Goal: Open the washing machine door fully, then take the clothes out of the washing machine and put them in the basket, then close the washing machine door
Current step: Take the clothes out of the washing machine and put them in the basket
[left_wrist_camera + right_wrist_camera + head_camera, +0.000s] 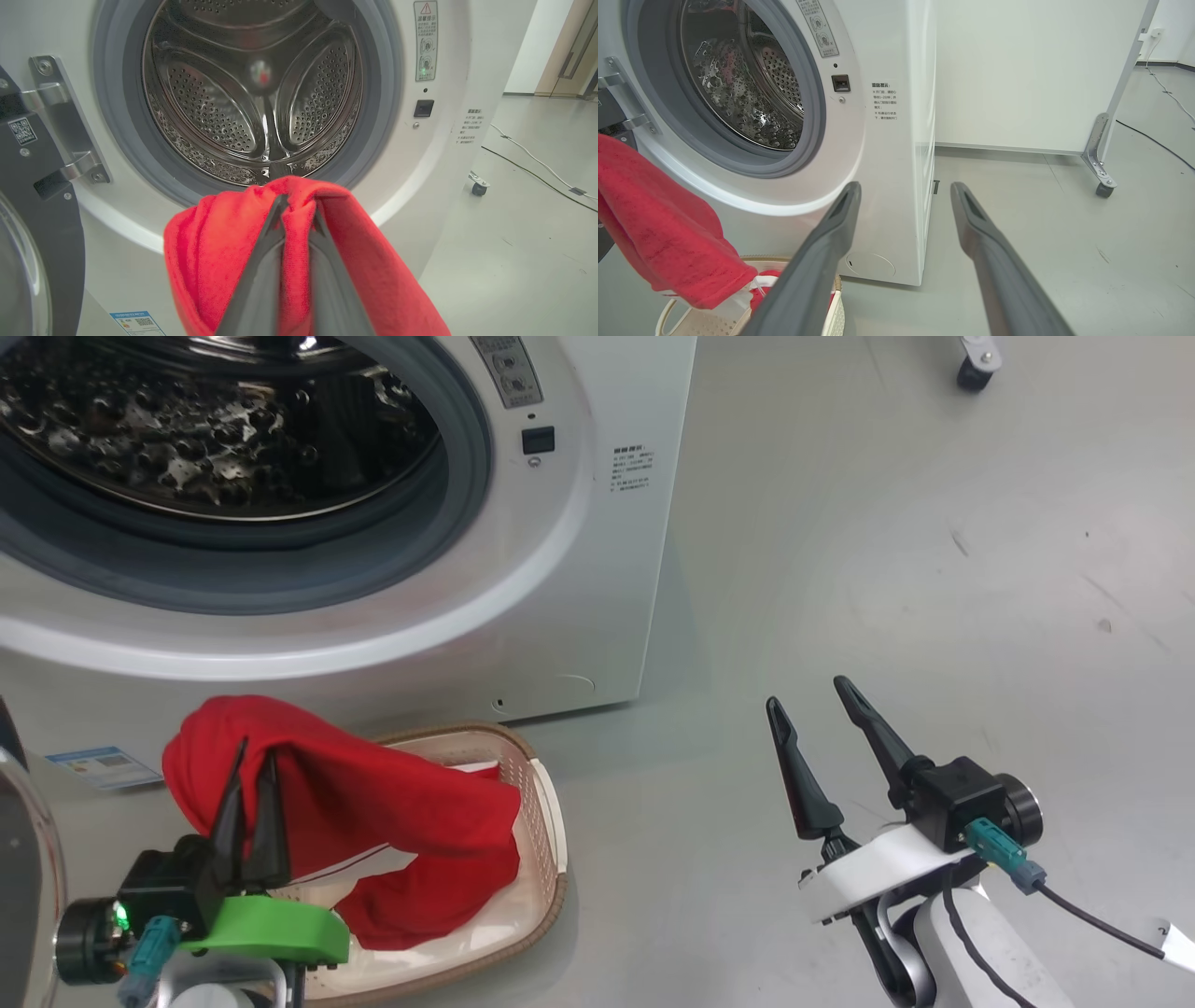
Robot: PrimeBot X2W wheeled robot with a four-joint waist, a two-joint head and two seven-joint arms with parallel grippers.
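The washing machine [597, 569] stands with its mouth uncovered, the steel drum [261, 93] showing bare perforated metal and no fabric in the left wrist view. The washing machine door [42, 224] hangs swung out on its metal hinge [60, 116] at the machine's left. It is cut off by the frame edge in every view, so whether it is fully open cannot be judged.

On the floor just in front of the machine sits the basket [551, 821]. The clothes [373, 793], bright red with a white trim band, are partly in it. The lower folds lie inside the basket, while the upper bunch is lifted above its left end, pinched between the fingers of the left gripper [259, 749]. The right gripper [807, 693] hovers over bare floor to the right of the machine, its fingers spread and empty.

By the look of it, opening and unloading are largely done. What appears to remain is letting the cloth drop into the basket and closing the door.

Several things stay unclear. Whether the red fabric is one garment or several cannot be told. The cloth hides the drum's lowest front lip in the left wrist view, so a small item there could go unseen. The left arm covers the basket's near left corner, and the small blue label [103, 767] on the machine's front is too small to read.
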